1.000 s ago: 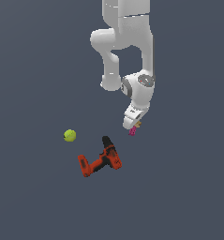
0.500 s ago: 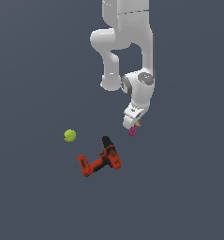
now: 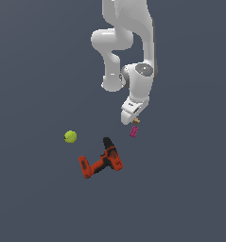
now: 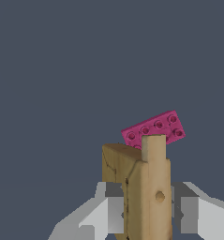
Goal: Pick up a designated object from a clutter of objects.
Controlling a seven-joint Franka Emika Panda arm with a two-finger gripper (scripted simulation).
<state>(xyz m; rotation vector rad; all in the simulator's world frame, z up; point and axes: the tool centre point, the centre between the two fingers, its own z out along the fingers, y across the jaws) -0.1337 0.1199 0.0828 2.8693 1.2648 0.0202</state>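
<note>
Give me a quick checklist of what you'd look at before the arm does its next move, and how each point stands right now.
1. Right piece between the jaws: ok. The gripper holds the tan piece, not the pink block.
2. Jaws on both sides of the piece: ok in the wrist view.
3. Firmness of grip: cannot tell.
4. Pink block free of the piece: cannot tell; it shows just behind it.
5. Drill and ball out of the way: ok, both lie toward the exterior view's left.
6. Piece lifted off the floor: cannot tell.
</note>
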